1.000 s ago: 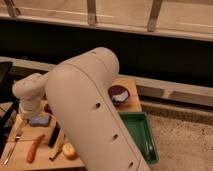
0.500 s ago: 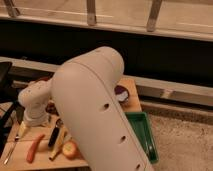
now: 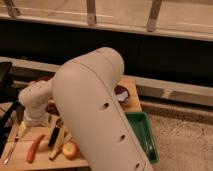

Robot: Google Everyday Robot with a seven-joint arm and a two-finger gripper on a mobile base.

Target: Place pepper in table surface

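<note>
Pincer (image 3: 22,121) low over left end of desk (image 3: 45,161); apart or together, cannot tell. Pepper (image 3: 35,148) lies flat on desk just below-right of pincer. Placement looks done; next move likely straight lift clear.

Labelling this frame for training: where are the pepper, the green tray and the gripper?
pepper (image 3: 35,148), camera view, middle of its body.
green tray (image 3: 135,115), camera view, far rim.
gripper (image 3: 33,121), camera view, lower end, just above the pepper.

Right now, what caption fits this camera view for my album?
A big white arm bends over the table surface, gripper low at the left, pepper lying on the wood beside it.
</note>
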